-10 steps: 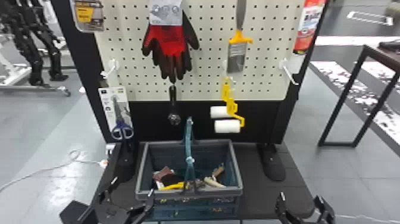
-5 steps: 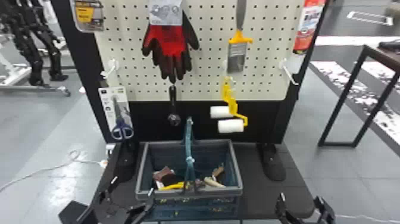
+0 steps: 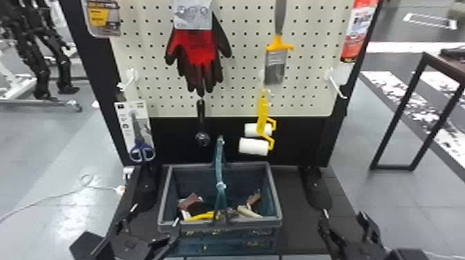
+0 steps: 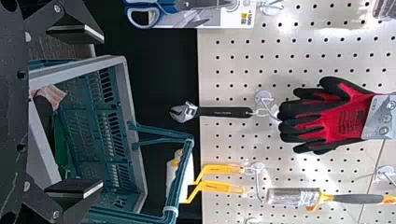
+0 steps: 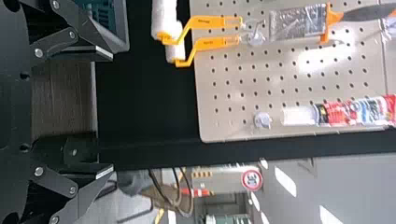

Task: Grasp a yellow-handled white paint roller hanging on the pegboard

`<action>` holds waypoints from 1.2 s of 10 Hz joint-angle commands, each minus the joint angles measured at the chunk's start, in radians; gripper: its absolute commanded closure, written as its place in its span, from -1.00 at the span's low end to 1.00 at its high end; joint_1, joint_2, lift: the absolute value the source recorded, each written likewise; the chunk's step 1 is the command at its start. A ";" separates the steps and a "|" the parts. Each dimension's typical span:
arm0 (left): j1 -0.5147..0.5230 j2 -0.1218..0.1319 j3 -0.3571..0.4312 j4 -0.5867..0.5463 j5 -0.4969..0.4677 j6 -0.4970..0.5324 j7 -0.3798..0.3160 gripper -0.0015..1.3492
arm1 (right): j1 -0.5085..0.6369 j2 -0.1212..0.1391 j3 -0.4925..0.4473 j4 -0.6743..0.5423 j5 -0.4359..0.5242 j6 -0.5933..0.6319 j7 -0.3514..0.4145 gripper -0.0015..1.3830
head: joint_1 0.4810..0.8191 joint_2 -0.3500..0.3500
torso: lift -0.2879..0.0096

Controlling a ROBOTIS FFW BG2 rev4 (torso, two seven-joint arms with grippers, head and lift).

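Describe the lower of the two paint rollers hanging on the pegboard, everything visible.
The lower paint roller has a short white fuzzy sleeve on a yellow, plastic-looking frame that bends round one end and runs up into a straight yellow handle. It hangs handle-up from a white hook on the pegboard, with its sleeve level, dangling past the board's lower edge in front of the black panel, above the basket. A second matching roller shares the hook, close beside it. It looks clean.

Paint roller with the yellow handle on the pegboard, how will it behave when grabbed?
The paint roller hangs from a hook, so it likely swings when touched. It looks stiff and light; the white sleeve probably spins if squeezed.
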 commanded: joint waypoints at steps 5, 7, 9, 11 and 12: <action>-0.023 0.014 -0.024 0.018 0.017 0.011 0.000 -0.69 | -0.229 -0.041 -0.029 0.093 -0.075 0.174 0.232 -0.65 | -0.60 0.00 | 0.26; -0.037 0.014 -0.035 0.030 0.021 0.008 -0.002 -0.69 | -0.342 -0.043 -0.055 0.152 -0.061 0.247 0.338 -0.70 | -0.60 0.00 | 0.26; -0.053 0.029 -0.049 0.043 0.032 0.003 -0.002 -0.69 | -0.465 -0.052 -0.058 0.249 -0.061 0.281 0.434 -0.71 | -0.60 0.00 | 0.26; -0.080 0.054 -0.075 0.060 0.048 0.000 0.000 -0.69 | -0.559 -0.052 -0.056 0.340 -0.058 0.310 0.525 -0.71 | -0.60 0.00 | 0.26; -0.087 0.049 -0.083 0.072 0.052 -0.003 0.000 -0.69 | -0.603 -0.052 -0.056 0.384 -0.046 0.321 0.568 -0.71 | -0.60 0.00 | 0.26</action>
